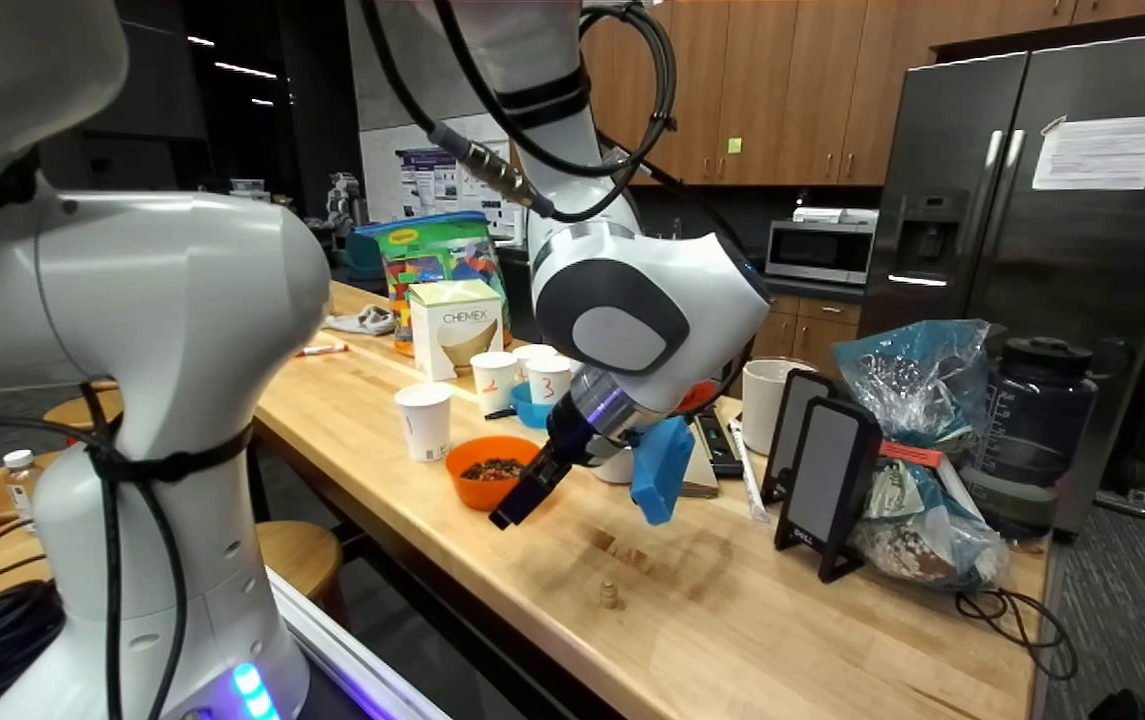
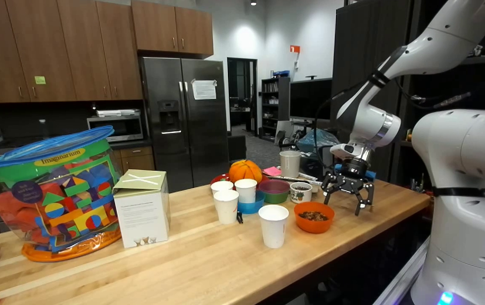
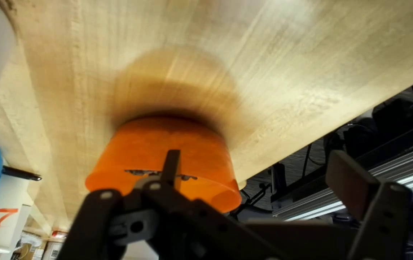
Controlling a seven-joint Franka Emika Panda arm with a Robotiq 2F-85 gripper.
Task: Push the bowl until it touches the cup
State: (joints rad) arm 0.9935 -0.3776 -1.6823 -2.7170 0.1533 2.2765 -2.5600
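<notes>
The orange bowl [image 1: 479, 492] stands upright on the table with small dark bits inside. It shows in an exterior view [image 2: 313, 226] and, upside down, in the wrist view [image 3: 170, 144]. The plain white cup [image 2: 274, 228] stands beside the bowl with a narrow gap; it also shows in an exterior view [image 1: 424, 425]. It is hidden or unclear in the wrist view. My gripper [image 2: 342, 207] is on the bowl's far side from the cup, low over the table. Its fingers [image 3: 262, 175] are wide apart with nothing between them. I cannot tell whether one finger touches the bowl.
Numbered white cups [image 2: 226, 207], a blue bowl [image 2: 259, 203] and a black marker [image 2: 239, 217] stand behind the cup. A small pale bowl [image 2: 300, 193] and a purple-green bowl [image 2: 274, 194] are behind the orange bowl. A small brown piece [image 1: 609, 595] lies near the table's edge.
</notes>
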